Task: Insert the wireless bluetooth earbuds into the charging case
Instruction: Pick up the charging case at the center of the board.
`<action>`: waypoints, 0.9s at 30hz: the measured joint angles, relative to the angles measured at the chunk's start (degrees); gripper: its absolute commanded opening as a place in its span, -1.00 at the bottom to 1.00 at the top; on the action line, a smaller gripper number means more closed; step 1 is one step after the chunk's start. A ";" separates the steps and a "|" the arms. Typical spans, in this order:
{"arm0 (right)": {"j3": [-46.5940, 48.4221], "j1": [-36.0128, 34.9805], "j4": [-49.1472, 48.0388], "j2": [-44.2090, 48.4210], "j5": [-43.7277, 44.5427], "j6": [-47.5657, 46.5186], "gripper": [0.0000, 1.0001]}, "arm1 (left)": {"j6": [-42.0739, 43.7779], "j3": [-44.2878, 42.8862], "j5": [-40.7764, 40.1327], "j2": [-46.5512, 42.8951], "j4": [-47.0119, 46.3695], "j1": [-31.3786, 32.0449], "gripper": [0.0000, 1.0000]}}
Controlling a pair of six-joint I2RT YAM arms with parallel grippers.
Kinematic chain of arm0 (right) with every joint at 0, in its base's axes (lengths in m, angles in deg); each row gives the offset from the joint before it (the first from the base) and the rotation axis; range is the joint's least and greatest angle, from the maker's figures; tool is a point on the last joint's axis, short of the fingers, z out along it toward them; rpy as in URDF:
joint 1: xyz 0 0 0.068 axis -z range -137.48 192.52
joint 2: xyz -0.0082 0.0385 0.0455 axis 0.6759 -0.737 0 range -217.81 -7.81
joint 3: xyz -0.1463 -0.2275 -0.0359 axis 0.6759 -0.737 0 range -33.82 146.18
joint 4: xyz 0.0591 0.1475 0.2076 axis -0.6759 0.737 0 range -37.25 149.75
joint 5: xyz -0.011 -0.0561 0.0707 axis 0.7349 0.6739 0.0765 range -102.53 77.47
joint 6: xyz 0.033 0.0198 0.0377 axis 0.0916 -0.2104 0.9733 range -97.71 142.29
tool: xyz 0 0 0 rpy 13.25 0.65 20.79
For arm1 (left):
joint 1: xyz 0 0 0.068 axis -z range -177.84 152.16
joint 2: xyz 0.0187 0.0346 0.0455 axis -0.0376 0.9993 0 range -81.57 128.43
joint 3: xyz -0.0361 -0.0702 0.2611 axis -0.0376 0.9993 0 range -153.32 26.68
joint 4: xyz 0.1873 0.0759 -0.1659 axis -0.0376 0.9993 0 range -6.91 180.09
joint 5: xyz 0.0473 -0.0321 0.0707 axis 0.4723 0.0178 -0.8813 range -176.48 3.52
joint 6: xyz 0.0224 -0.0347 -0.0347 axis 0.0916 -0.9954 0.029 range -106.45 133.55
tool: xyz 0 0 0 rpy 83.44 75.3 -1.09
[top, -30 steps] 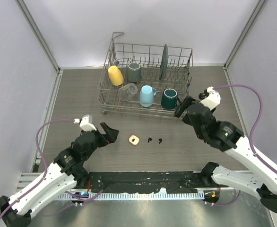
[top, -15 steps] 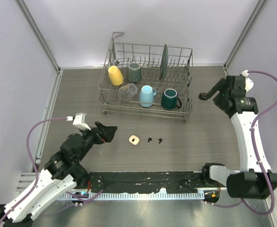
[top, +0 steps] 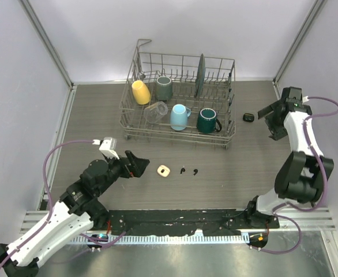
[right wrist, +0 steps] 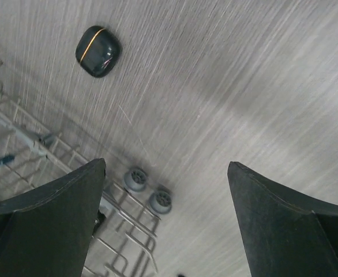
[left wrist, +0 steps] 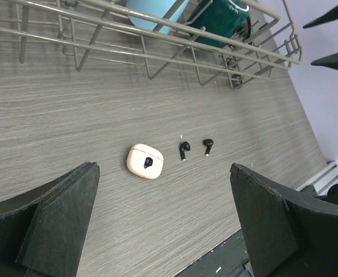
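Two black stemmed earbuds lie side by side on the table, one (top: 182, 171) left of the other (top: 195, 171); the left wrist view shows both (left wrist: 183, 150) (left wrist: 207, 146). A cream charging case (top: 164, 171) (left wrist: 145, 161) lies just left of them, lid shut. A black charging case (top: 248, 117) (right wrist: 98, 51) lies shut at the right of the rack. My left gripper (top: 135, 164) (left wrist: 163, 173) is open and empty, left of the cream case. My right gripper (top: 267, 124) (right wrist: 166, 167) is open and empty, just right of the black case. No cream-white earbuds show.
A wire dish rack (top: 180, 135) stands behind the earbuds with several mugs, a glass (top: 156, 111) and a plate (top: 200, 75) in it. Its corner wheels (right wrist: 137, 179) are close under my right gripper. Walls close in the table on the left, back and right.
My right arm has swung from the rack's front right corner out to the far right and now hovers by the black case. My left gripper has shifted slightly, staying open left of the cream case.
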 measured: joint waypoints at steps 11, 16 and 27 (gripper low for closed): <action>17.44 0.85 -0.76 -23.98 -8.26 16.24 0.71 | 1.84 -2.14 0.17 1.33 0.66 0.00 0.99; 27.56 0.85 2.29 -33.99 -9.92 22.21 0.68 | 1.84 -1.95 -0.52 -1.97 0.98 0.00 0.99; 36.81 0.85 10.58 -44.78 -11.63 29.59 0.66 | 1.84 -1.75 -2.82 -4.11 3.52 0.00 0.99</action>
